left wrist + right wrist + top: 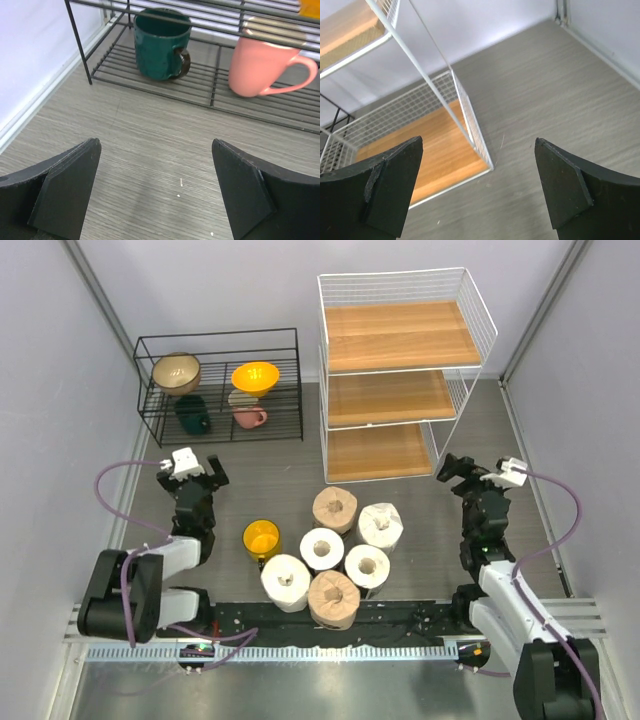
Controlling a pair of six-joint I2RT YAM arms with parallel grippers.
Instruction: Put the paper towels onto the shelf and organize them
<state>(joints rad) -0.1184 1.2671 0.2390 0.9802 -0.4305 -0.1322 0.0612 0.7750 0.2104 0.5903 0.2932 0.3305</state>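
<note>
Two arms: bolted at the near edge of the grey worktop (270,475), one on each side of the cluster of rolls.
Left arm (190,525): stretches toward the far left, and its wrist sits just on the near side of the low black rack.
Left fingers (65,185): spread wide with nothing between them, over bare worktop.
Black wire rack (140,390): far left. A tan bowl (176,372) and a yellow bowl (254,376) sit on its upper level. A green mug (160,45) and a pink mug (257,65) sit on its lower level, the green one left of the pink.
Yellow cup (261,537): upright on the worktop, just beside the left edge of the rolls.
Paper towels (322,548): six rolls standing on end in a tight cluster near the centre, cores facing up. Four are white. Two are beige-brown, one at the far end (334,508) and one nearest the arms (333,598). All are on the worktop.
Shelf (400,335): white wire frame with three wooden boards, far and right of centre, just beyond the rolls.
Right arm (490,540): raised beside the shelf's near right corner.
Right fingers (390,180): spread wide and holding nothing. The shelf's lowest board (430,155) and a corner post show between them.
</note>
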